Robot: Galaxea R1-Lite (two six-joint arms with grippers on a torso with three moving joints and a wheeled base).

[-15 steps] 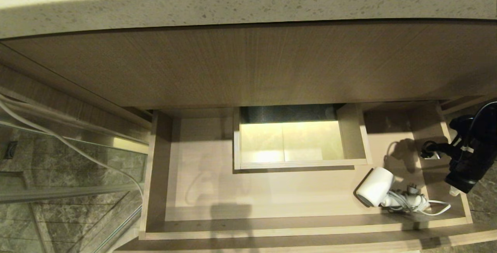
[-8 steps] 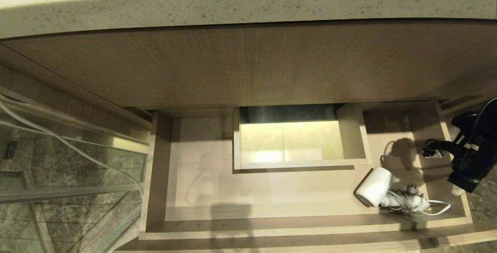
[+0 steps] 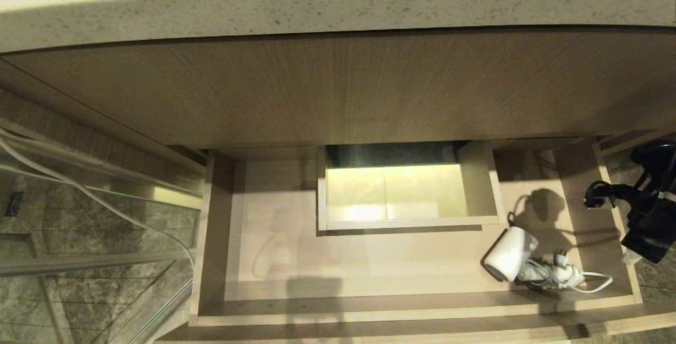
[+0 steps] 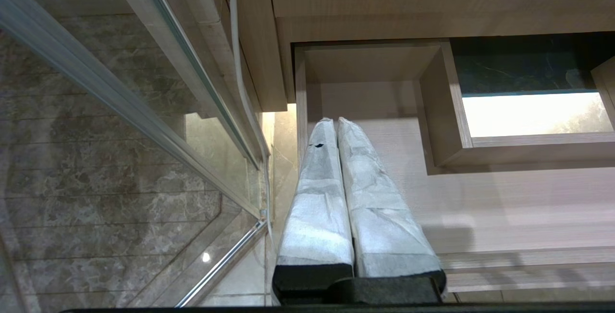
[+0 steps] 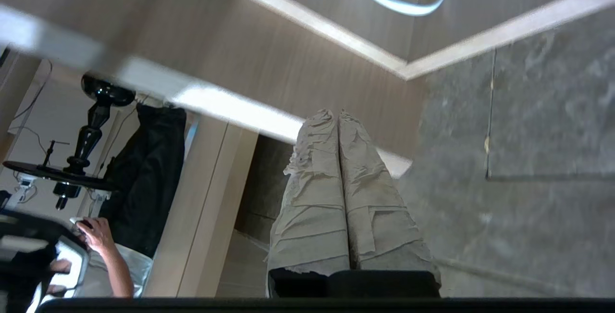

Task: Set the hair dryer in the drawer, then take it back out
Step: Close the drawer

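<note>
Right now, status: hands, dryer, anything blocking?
Right hand shut, empty, off the drawer's right side. Left hand shut, parked over its left end. Hair dryer lying in the front right corner, cord beside it. Nothing blocking.

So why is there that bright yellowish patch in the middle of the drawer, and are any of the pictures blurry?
Head view: the bright patch is lit floor seen through the drawer's boxed cutout; the right arm throws a dark shadow behind the hair dryer. Left wrist view: sharp, the same opening glares white. Right wrist view: background edges are smeared, while the right gripper looks crisp.
</note>
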